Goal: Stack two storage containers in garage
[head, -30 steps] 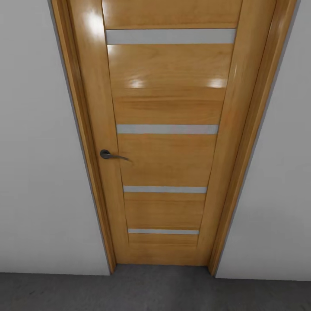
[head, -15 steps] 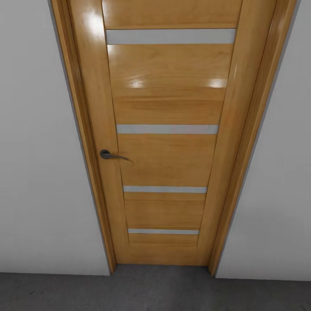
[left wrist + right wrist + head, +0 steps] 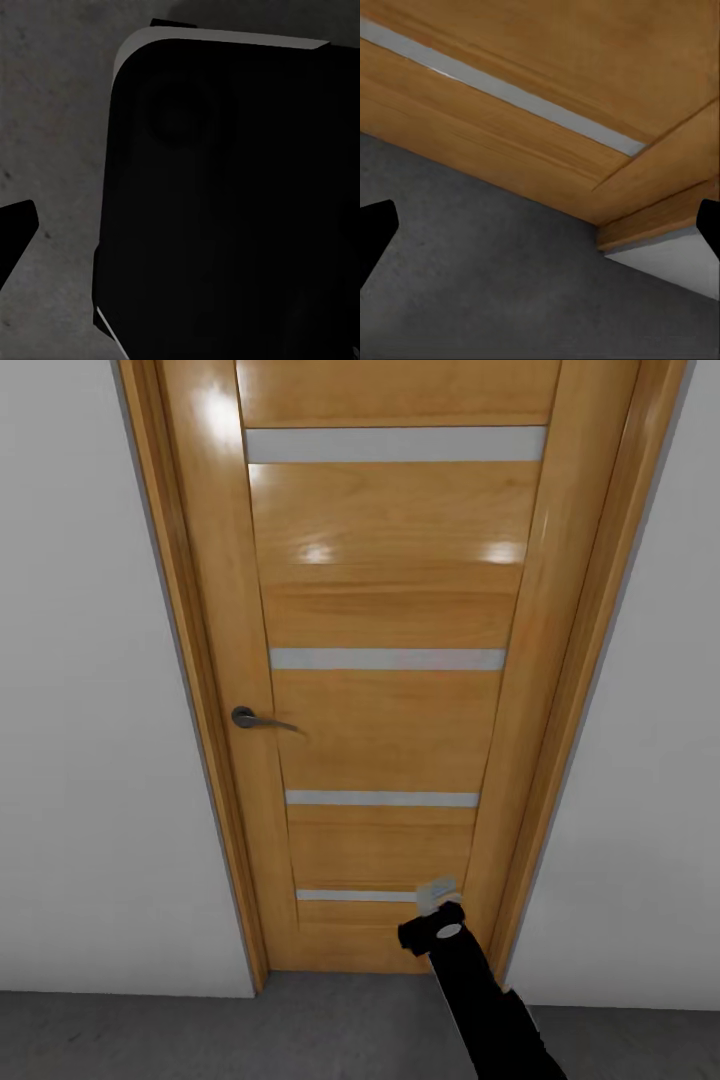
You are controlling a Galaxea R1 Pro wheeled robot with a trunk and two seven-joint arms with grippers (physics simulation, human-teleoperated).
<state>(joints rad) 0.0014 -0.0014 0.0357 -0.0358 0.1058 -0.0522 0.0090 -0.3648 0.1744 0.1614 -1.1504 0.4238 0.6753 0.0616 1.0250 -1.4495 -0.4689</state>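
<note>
White wall (image 3: 90,760) at 9 o'clock. Dark door handle (image 3: 247,717) on the left side of a closed wooden door (image 3: 385,610) with grey stripes. Right gripper (image 3: 438,895) on a black arm at 5 o'clock, near the door's bottom; fingertips (image 3: 375,229) wide apart, holding nothing. Grey concrete floor (image 3: 200,1030) at 6 o'clock. Left gripper (image 3: 11,236) over floor beside a black robot part (image 3: 232,202); cannot tell how open. Containers not seen here.

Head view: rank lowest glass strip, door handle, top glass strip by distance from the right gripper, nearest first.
1. Lowest glass strip, just beside the right gripper, near the door's foot.
2. Door handle, up at mid-height on the door's left edge.
3. Top glass strip, high on the door, farthest.
</note>
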